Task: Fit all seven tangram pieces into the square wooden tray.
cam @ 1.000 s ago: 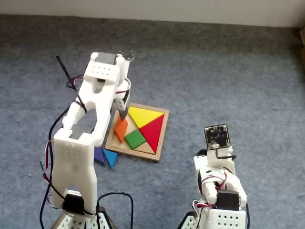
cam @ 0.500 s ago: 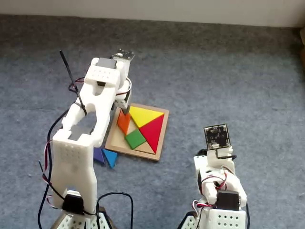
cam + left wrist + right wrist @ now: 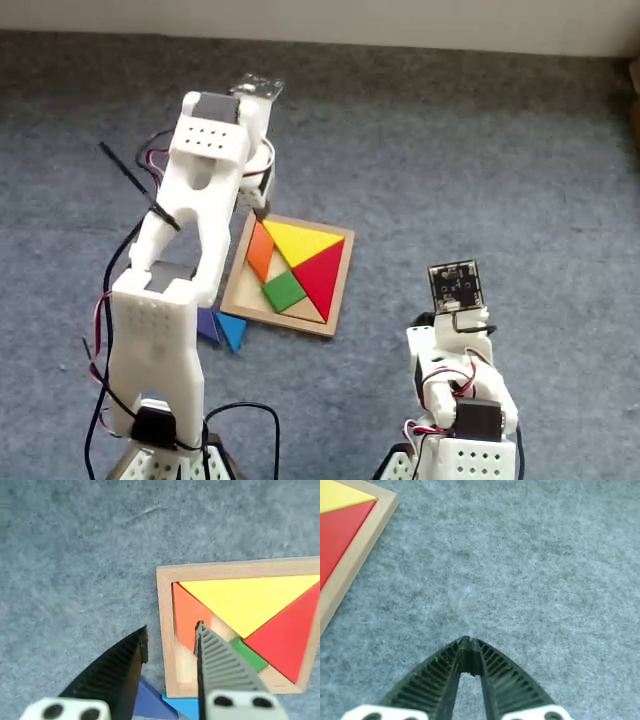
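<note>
Left claw (image 3: pixel 171 628) agape, empty, straddling tray (image 3: pixel 165 605) rim; orange piece (image 3: pixel 189 617) lies inside, needing no grip. Right claw (image 3: pixel 468 641) closed, empty, parked clear of tray.

1. The grey carpet (image 3: pixel 480 150) under everything is cloth. It looks fuzzy and rough, with no shine.
2. The tray (image 3: pixel 165 630) is pale wood with a smooth, dull rim (faint wood lines show along it in the left wrist view).
3. The yellow piece (image 3: pixel 245 600), red piece (image 3: pixel 285 640), orange piece (image 3: pixel 187 617) and green piece (image 3: pixel 283 292) look painted, smooth and flat, with hardly any shine.
4. The blue pieces (image 3: pixel 230 328), at the lower left of the high view, have the same smooth painted look.
5. The left arm (image 3: pixel 190 220) and right arm (image 3: pixel 460 390) are hard white plastic, smooth and a bit dull.
6. The left gripper (image 3: pixel 171 628) and right gripper (image 3: pixel 469 640) are black plastic, dull, with little ridges on the fingers (image 3: pixel 120 670).
</note>
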### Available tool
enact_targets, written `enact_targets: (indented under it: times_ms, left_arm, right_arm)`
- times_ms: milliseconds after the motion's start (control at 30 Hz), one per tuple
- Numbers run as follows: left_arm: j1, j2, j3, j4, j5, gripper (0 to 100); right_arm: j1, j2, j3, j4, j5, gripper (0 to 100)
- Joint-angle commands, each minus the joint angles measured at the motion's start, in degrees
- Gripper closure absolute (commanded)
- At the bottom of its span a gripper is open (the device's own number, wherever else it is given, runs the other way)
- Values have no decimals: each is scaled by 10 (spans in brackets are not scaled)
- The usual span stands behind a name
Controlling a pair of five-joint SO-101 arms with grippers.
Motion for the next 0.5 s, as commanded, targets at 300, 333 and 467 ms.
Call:
enact_targets:
  times_ms: [300,333,467]
  left_arm:
    - [0,-231,237,12,-43,832]
    - [0,-250,276,0,-45,832]
    - [0,-318,444,-82,-45,829]
  right_arm:
    - [7,-7,53,12,7,992]
    - [7,-7,53,11,7,992]
    - [7,-7,53,11,7,992]
